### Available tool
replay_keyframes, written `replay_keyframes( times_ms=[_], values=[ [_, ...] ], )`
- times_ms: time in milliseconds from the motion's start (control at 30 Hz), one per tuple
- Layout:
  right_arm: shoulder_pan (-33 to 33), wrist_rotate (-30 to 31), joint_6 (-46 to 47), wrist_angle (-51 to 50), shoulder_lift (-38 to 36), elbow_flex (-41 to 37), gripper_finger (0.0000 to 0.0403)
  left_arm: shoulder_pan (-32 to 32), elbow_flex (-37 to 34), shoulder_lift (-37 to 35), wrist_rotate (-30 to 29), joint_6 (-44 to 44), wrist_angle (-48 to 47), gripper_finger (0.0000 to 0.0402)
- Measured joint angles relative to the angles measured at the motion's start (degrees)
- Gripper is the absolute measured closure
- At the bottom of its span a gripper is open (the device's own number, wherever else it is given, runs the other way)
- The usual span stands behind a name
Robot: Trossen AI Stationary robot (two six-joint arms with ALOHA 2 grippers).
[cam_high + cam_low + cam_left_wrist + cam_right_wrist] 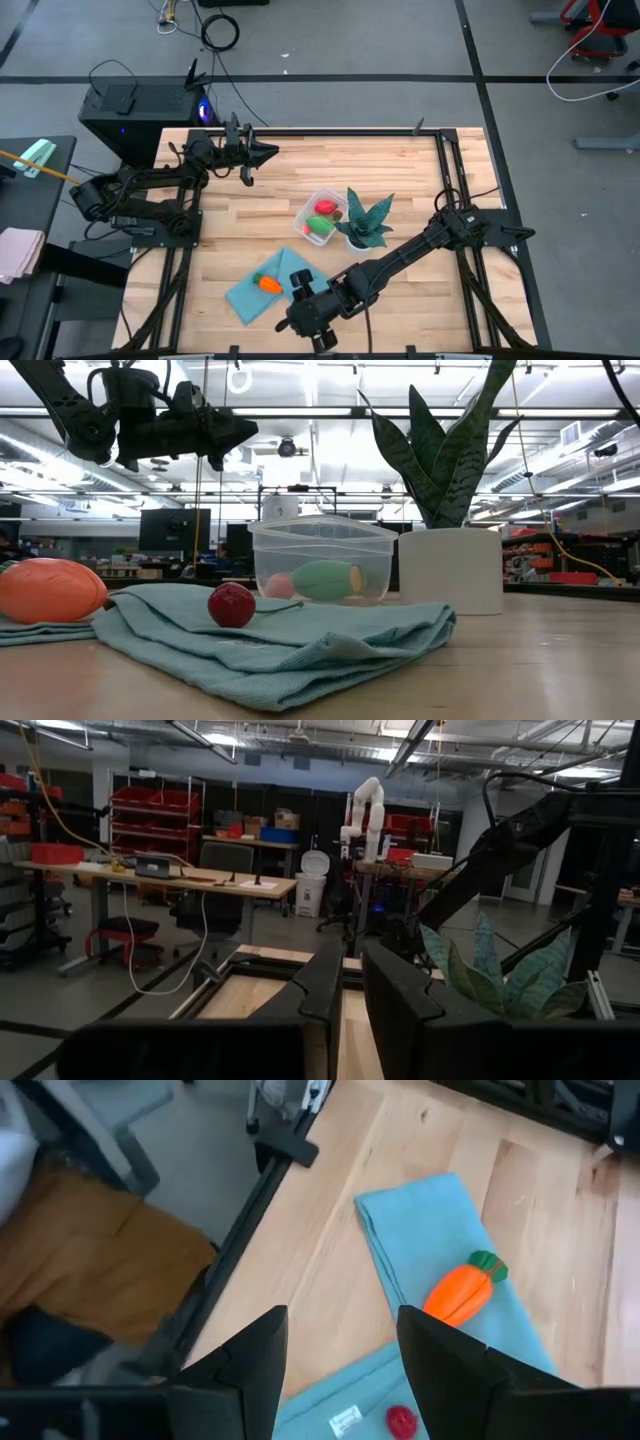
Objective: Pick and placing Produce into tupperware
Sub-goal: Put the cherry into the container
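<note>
- The right gripper [300, 283] hangs above the near end of the teal cloth [250, 297], fingers spread and holding nothing.
- Between its fingers in the right wrist view lies the tiny red piece [401, 1421]; the carrot [461, 1292] lies just beyond on the cloth, its long axis slanting, green top pointing away.
- Farther back, the tupperware [322, 215] holds the green oval [319, 226] and a red round one [325, 208], beside the potted plant [367, 225].
- The left gripper [247, 152] waits, raised at the far side, jaws nearly closed and empty; the right arm is nearer.
</note>
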Motion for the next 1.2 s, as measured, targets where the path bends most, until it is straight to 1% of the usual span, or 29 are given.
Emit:
replay_keyframes(
  times_ms=[133, 367, 500, 600, 767, 1000, 1200],
  values=[
    [-0.31, 0.06, -4.58, -1.18, 0.0, 0.0, 0.0206, -0.01, 0.0, 0.0, 0.0, -0.2, 0.01, 0.035],
    [-1.51, -1.18, -4.77, -2.69, 0.0, 0.0, 0.0206, 0.0, 0.0, 0.0, 0.0, -0.41, -0.01, 0.0352],
    [-1.44, -3.15, -4.44, -3.72, 0.3, -0.44, 0.0206, 0.01, 0.0, 0.0, 0.0, -0.14, -0.01, 0.0353],
    [-1.09, -4.23, -5.46, -3.57, 0.5, -2.81, 0.0206, -0.01, 0.0, 0.0, 0.0, -0.12, 0.0, 0.035],
    [-1.41, -4.24, -6.63, -4.23, 0.61, -7.7, 0.0206, -0.01, 0.0, 0.0, 0.0, -0.18, -0.01, 0.0351],
    [-4.11, -4.08, -10.73, -4.03, 0.61, -9.5, 0.0207, -0.01, 0.0, 0.0, 0.0, -0.18, -0.01, 0.0347],
    [-7.06, -7.81, -12.65, -4.45, 0.57, -14.21, 0.0216, -0.01, 0.0, 0.0, 0.0, -0.18, -0.01, 0.0351]
  ],
)
